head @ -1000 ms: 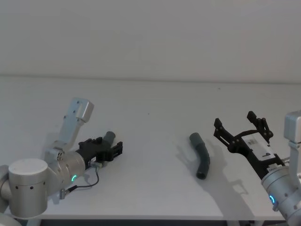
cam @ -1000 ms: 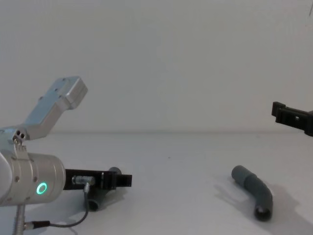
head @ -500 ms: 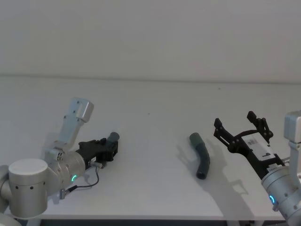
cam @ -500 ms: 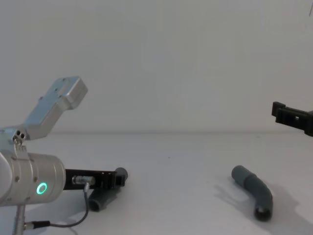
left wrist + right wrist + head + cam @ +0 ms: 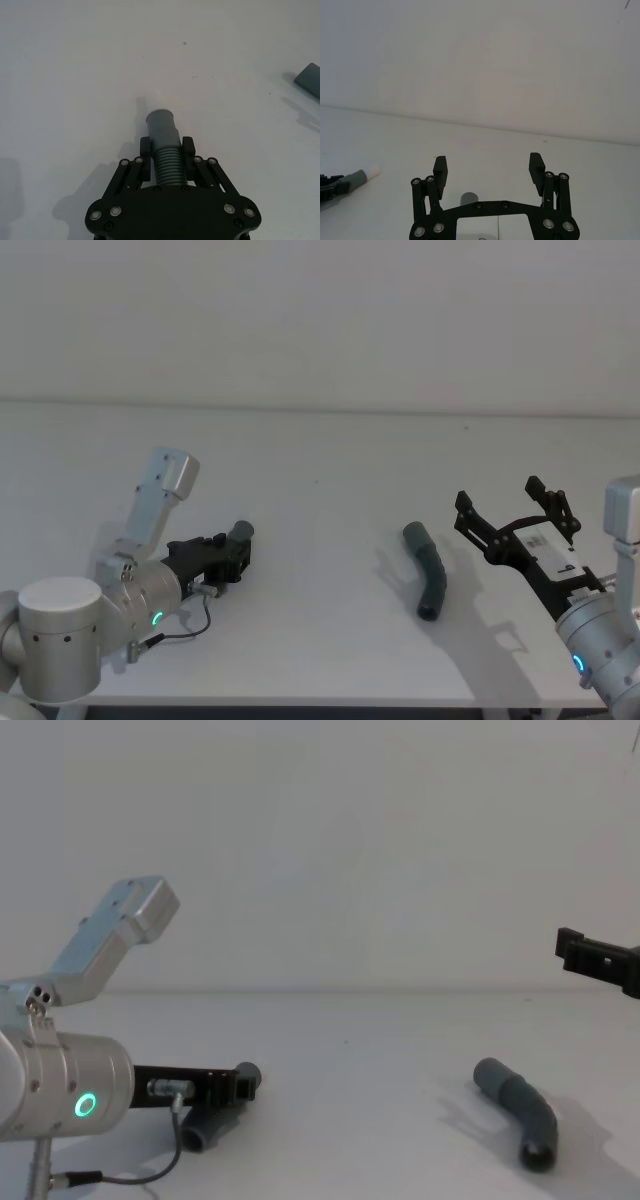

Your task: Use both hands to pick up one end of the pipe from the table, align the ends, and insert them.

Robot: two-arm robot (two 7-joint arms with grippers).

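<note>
gripping one pipe piece, the black angular left gripper sits low over the near left part of the plain, matte white-grey table. its two slim fingers press against either side of the ribbed flexible middle of the first pipe piece, a short dark grey bent tube with smooth cylindrical end cuffs. one smooth cuff sticks out past the fingertips, pointing toward the far right. seen from the chest, that cuff sits a little higher than the piece's other end, which hangs beneath the gripper close to the table. i cannot tell whether that lower end touches the surface. the gripper is mounted on a silver cylindrical left arm, and a green ring light glows on it near the wrist.

the second pipe piece, the same dark grey bent shape, lies on the table right of centre, well apart from the first. one end points far and slightly left. the other end points near, and the chest view shows its open mouth.

the black right gripper hovers just to the right of the second pipe piece, raised above the table. its slim fingers are spread wide apart and hold nothing. they point toward the far left, and the end of the second pipe piece shows in the space between them.
</note>
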